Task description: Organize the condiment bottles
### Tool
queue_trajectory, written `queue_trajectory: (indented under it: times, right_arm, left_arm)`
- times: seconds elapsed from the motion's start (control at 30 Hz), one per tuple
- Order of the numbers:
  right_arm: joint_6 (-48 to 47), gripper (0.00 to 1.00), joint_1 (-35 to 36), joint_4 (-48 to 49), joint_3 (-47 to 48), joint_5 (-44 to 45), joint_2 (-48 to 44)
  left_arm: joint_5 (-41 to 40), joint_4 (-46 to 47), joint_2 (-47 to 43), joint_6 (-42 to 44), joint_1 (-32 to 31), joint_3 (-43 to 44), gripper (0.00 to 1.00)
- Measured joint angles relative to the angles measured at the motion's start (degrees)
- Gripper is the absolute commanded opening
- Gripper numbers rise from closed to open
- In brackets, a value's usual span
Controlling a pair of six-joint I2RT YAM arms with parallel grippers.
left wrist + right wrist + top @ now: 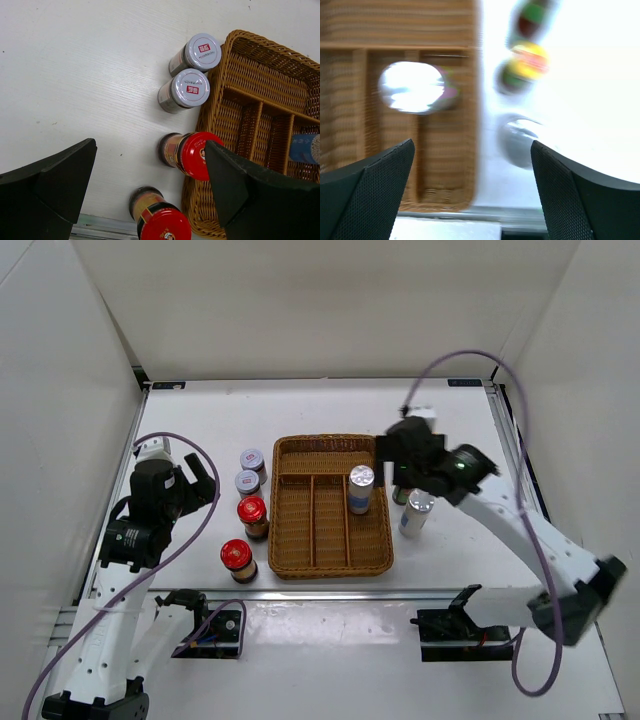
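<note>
In the top view, one silver-topped cylinder [361, 488] stands in the right-hand slot of the wicker tray [300, 565]. A second cylinder [417, 512] stands just right of the tray. My right gripper [402, 464] hovers open and empty above them, half hiding a green bottle [400, 496]. The blurred right wrist view shows a silver-topped cylinder [529, 60] [532, 15] between the open fingers [580, 190]. Left of the tray stand two grey-lidded jars [202, 51] [190, 89] and two red-lidded jars [197, 154] [162, 225]. My left gripper [150, 147] is open to the left of the jars.
The tray's left and middle slots and its back compartment [325, 459] hold nothing. White walls close in the table on three sides. A metal rail [330, 592] runs along the near edge, just beside the nearest red-lidded jar.
</note>
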Motion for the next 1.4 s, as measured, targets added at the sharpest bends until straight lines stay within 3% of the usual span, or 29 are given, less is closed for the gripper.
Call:
queue_trajectory:
  times: [0.17,0.4,0.53,0.73,0.87,0.97,1.2,1.4]
  right_arm:
    - [1.9,1.0,-10.1,-0.96,-12.07,-2.67,-10.29]
    - [2.25,1.0,-13.9,-0.63,-20.68,-7.98,-7.58]
    - [2.27,0.93,-17.49,1.03,-21.68,-10.82,-5.66]
    - [2.54,0.62,-19.15,2.67,-23.67,-12.31,-4.85]
    - [2.54,0.25,-19.17,2.45,-24.44,-12.7,-6.93]
    - [2.4,0.13,-19.06,0.37,-24.33,-12.5,-11.13]
    - [0.9,0.08,-13.81,-3.67,-17.84,-11.76,-22.21]
    - [0.26,0.08,-7.08,-3.37,-14.16,-14.36,-23.71]
  left_arm:
    - [0.0,0.0,0.0,0.0,0.0,-0.02,1.0]
    - [0.0,0.0,0.46,0.0,0.0,-0.02,1.0]
    - [0.0,0.0,0.48,0.0,0.0,0.0,1.0]
    - [0.0,0.0,0.48,0.0,0.0,-0.02,1.0]
    - [0.0,0.0,0.63,0.0,0.0,-0.02,1.0]
    - [0.0,0.0,0.96,0.0,0.0,-0.02,1.0]
    - [0.0,0.0,1.09,0.0,0.0,-0.02,1.0]
    - [0.0,-0.02,1.07,0.0,0.0,-0.02,1.0]
